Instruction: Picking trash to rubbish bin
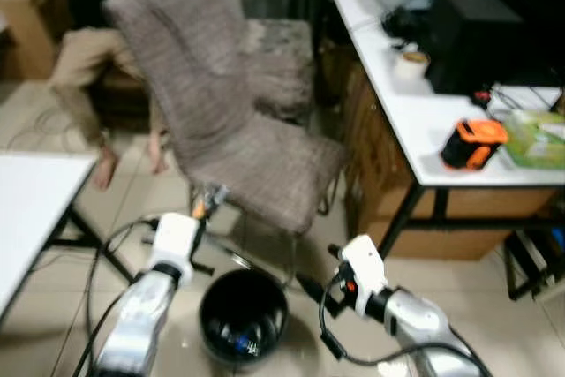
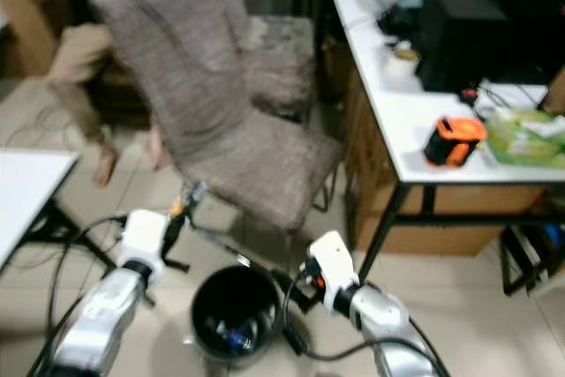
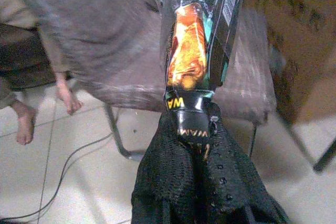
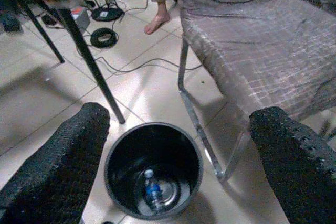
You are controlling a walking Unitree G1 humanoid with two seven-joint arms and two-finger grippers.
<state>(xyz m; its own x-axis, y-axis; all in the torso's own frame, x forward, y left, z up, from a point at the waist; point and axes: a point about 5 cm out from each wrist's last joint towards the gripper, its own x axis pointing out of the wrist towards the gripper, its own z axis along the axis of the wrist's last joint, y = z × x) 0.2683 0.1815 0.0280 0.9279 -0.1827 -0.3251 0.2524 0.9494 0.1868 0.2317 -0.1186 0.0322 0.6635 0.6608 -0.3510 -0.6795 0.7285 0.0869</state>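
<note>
My left gripper [image 3: 197, 129] is shut on a crumpled snack wrapper [image 3: 197, 45], orange and teal with a black end, held up in front of the grey chair. From the head views the wrapper [image 1: 210, 198] sits just above and to the left of the black rubbish bin [image 1: 244, 313] on the floor. Inside the bin [image 4: 153, 169] lies a plastic bottle [image 4: 153, 192]. My right gripper [image 4: 178, 156] is open, its two black fingers [image 4: 58, 166] spread wide over the bin. That right gripper [image 1: 311, 289] hangs at the bin's right rim.
A grey fabric chair [image 1: 238, 121] stands right behind the bin, its metal legs close to it. A person sits at the back left with bare feet [image 1: 106, 168] on the tiles. A white desk [image 1: 424, 121] holds a black box and an orange tool; cables trail over the floor.
</note>
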